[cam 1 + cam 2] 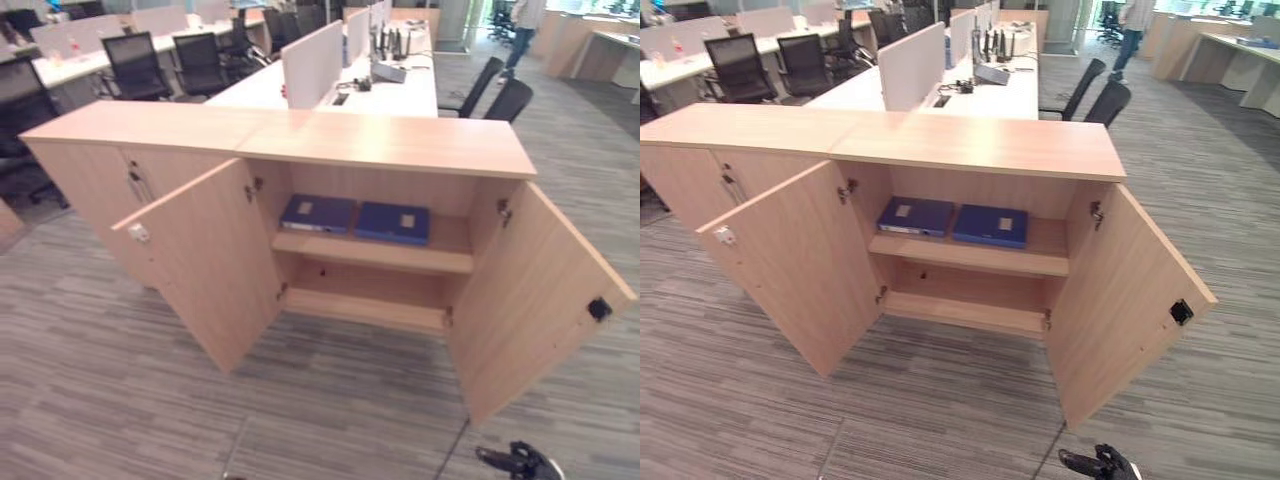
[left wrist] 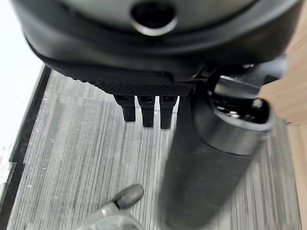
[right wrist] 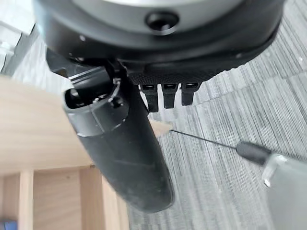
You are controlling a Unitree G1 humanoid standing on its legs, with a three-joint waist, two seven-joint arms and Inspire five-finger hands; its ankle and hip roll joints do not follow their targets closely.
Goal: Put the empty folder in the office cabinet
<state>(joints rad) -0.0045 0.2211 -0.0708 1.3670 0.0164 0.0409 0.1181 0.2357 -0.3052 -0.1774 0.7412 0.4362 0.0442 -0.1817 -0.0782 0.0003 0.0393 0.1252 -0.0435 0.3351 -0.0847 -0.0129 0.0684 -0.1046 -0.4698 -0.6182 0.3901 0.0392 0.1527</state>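
Two blue folders (image 1: 317, 213) lie side by side on the cabinet (image 1: 385, 143) upper shelf (image 1: 440, 260); doors open. My left hand (image 2: 144, 81) and right hand (image 3: 165, 84) hang empty, fingers straight.

Striped grey carpet (image 1: 330, 410) covers an open office. Behind, long white desks (image 1: 330, 90) with pale dividers (image 1: 312, 62) run back, black mesh chairs (image 1: 135, 65) along them and two more chairs (image 1: 497, 92) at right. A person (image 1: 522, 35) walks far off.

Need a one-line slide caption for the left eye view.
Office cabinet with both doors open, two blue folders flat on its upper shelf; right hand low.
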